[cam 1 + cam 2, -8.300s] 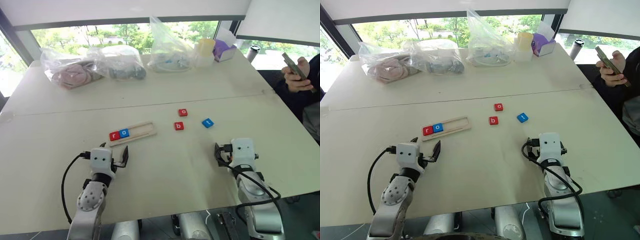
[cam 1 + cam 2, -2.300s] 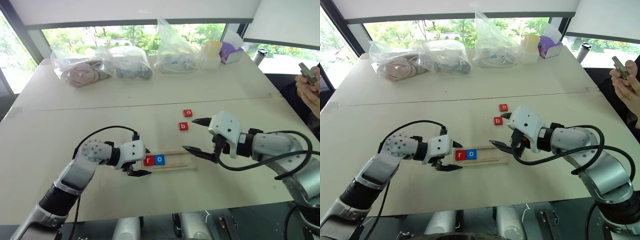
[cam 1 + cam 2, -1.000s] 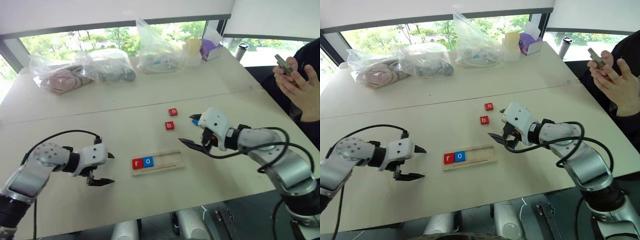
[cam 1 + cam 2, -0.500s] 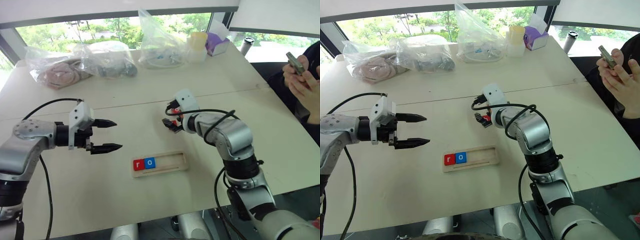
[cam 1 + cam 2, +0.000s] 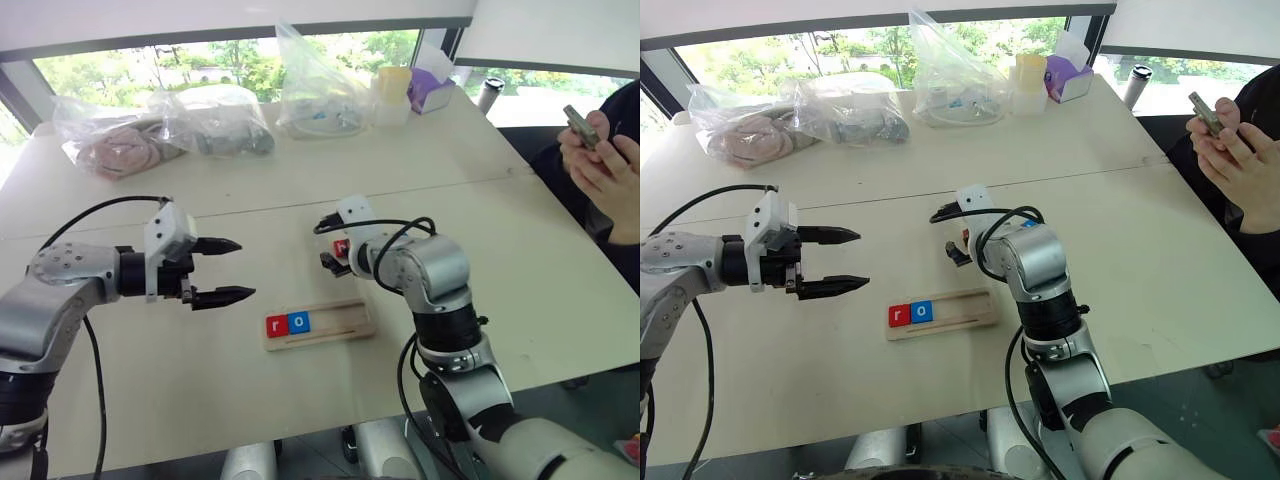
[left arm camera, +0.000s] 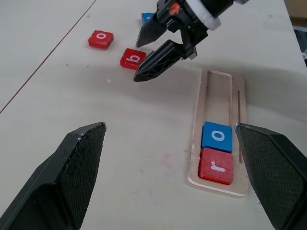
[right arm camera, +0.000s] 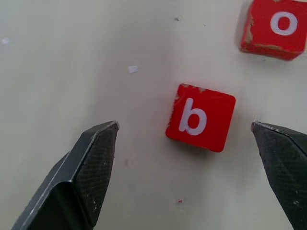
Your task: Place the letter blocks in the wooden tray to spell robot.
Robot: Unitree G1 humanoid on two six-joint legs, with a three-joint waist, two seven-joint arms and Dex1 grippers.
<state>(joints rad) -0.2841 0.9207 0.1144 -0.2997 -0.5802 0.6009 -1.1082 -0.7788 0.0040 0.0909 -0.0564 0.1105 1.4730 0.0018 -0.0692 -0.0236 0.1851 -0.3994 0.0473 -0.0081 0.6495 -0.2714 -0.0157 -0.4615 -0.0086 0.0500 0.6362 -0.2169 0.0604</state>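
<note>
The wooden tray [image 5: 318, 325] lies on the worktop [image 5: 520, 250]. The r block [image 6: 216, 166] and the o block [image 6: 217, 136] sit side by side in its left end. Behind the tray lie the b block [image 7: 200, 117] and another o block [image 7: 275, 24], apart.

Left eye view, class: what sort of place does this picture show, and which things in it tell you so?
Probably an office or lab room used for robot trials. A long pale table stands by a wide window with trees outside, plastic bags of assorted items line its far edge, and a seated person beside it holds a phone.
</note>
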